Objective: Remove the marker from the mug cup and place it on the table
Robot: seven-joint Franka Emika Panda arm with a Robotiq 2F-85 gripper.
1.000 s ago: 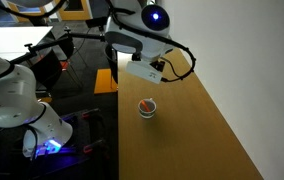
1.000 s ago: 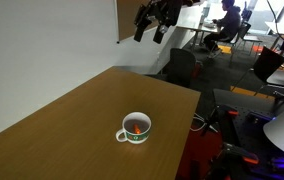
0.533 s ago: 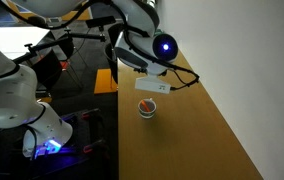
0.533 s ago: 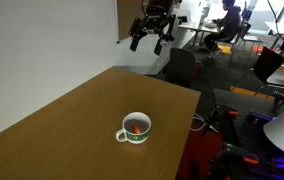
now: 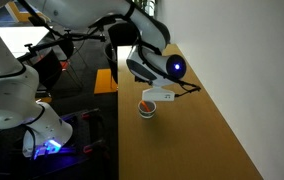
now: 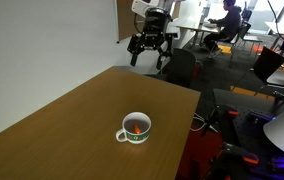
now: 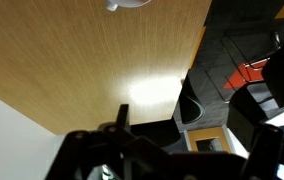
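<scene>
The white mug cup (image 6: 135, 128) stands on the light wood table (image 6: 67, 125) near its edge, with the orange-red marker (image 6: 137, 124) lying inside it. In an exterior view the mug cup (image 5: 147, 109) sits just below the arm's wrist on the table (image 5: 187, 140). My gripper (image 6: 147, 60) hangs in the air over the table, well above the mug cup, with its fingers spread and empty. In the wrist view the dark fingers (image 7: 194, 128) fill the bottom and the mug cup's rim (image 7: 129, 4) shows at the top edge.
The table's long edge drops off to a dark floor. A small orange-tan surface (image 5: 106, 80) stands further back. A black office chair (image 6: 182, 68) and desks stand behind the table. My arm's base with a blue light (image 5: 47, 145) stands beside the table. A white wall runs along the other side.
The gripper has come down and moved closer to the mug cup. The mug cup and marker have not moved.
</scene>
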